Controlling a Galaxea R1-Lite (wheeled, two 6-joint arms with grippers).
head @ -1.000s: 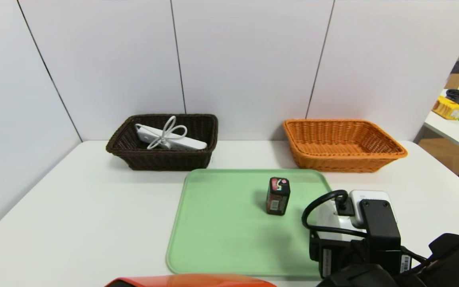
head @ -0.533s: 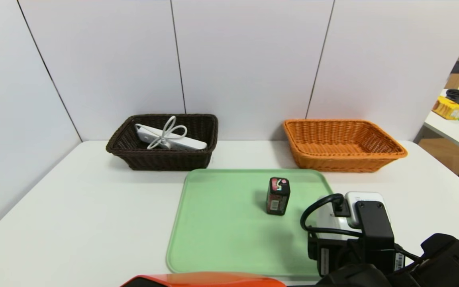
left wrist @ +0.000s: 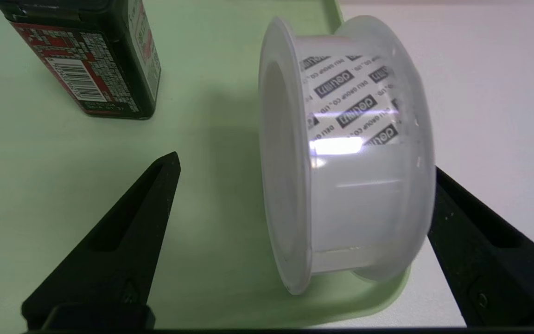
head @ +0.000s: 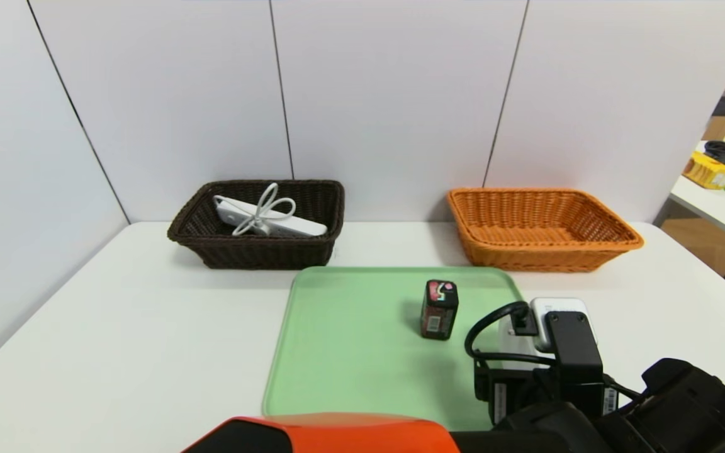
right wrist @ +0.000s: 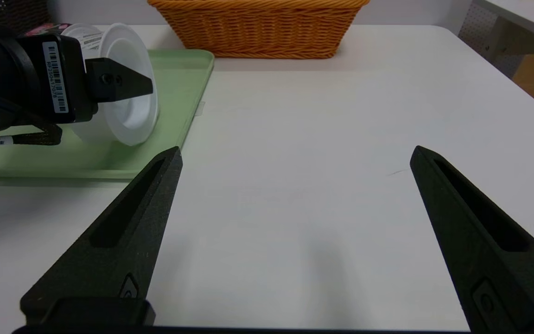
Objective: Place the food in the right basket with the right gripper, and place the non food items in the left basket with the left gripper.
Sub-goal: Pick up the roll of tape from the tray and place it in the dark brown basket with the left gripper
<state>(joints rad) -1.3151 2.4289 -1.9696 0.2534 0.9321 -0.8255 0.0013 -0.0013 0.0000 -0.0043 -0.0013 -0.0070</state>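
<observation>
The food, a small dark carton (head: 438, 309) with a red label, stands upright on the green tray (head: 350, 352). A translucent spool of tape stands on its rims at the tray's near right corner, mostly hidden under my left wrist in the head view. My left gripper (left wrist: 305, 164) is open, one finger on each side of the spool, the carton-side finger clear of it. The white power strip (head: 271, 217) lies in the dark brown left basket (head: 255, 255). The orange right basket (head: 545, 255) holds nothing. My right gripper (right wrist: 297, 149) hovers open over bare table, right of the tray.
Both baskets stand against the white wall panels at the back of the white table (head: 117, 327). A second table (head: 724, 207) with a yellow box and other items is beyond the right edge. The carton (left wrist: 91, 55) stands just past the spool.
My left arm has shifted leftward in the head view, and its orange shell has come further into the frame. The carton, baskets and power strip have not moved.
</observation>
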